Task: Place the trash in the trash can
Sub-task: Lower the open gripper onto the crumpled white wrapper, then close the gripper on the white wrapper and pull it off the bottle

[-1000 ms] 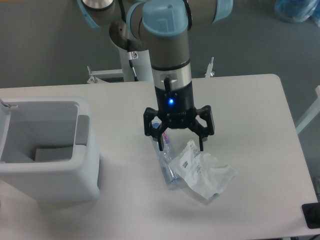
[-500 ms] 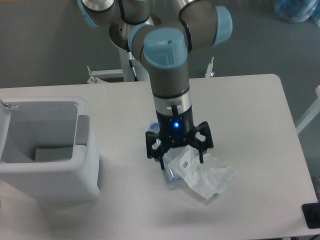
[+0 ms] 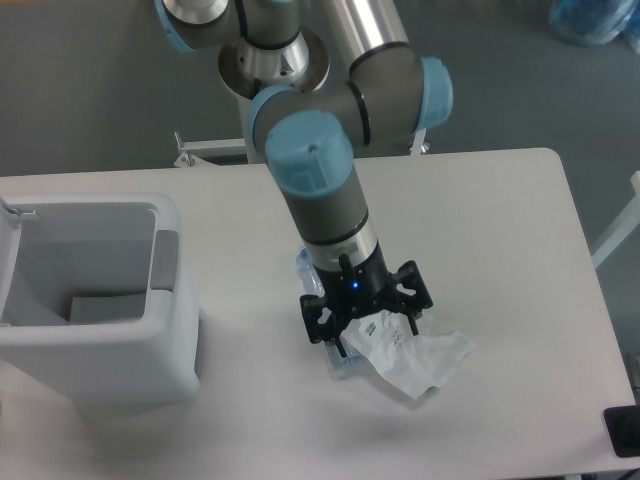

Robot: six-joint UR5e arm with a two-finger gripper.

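A white bench (image 3: 500, 210) was seen from above. At the far left the bin (image 3: 90, 300) was set on it, white and boxy, with thick walls and round corners. A grey panel (image 3: 165, 262) was seen on its right side. The bin was open at the top, and a flat grey patch could be seen at its bottom.

To the right of the bin, near the middle of the bench, the arm (image 3: 320, 190) was reached down at a slant. It was grey with light blue caps. At its tip the black end effector (image 3: 366, 328) was held well above the bench, with a small blue light lit on it. Its two fingers were spread wide apart, and nothing was held between them. One finger was placed at the left and one at the right, over the trash.

The bottle (image 3: 341, 357) was laid flat on the bench under the end effector. It was clear, and most of it was hidden by the arm. Only one end by the arm and the other end below the left finger could be seen. The wrapper (image 3: 420, 358) was laid just to the right, touching the bottle. It was crumpled and see-through white, with a small printed label (image 3: 374, 331) near the fingers. Both pieces of trash were well apart from the bin.

At the bottom right corner a small black thing (image 3: 624, 432) was seen at the edge.
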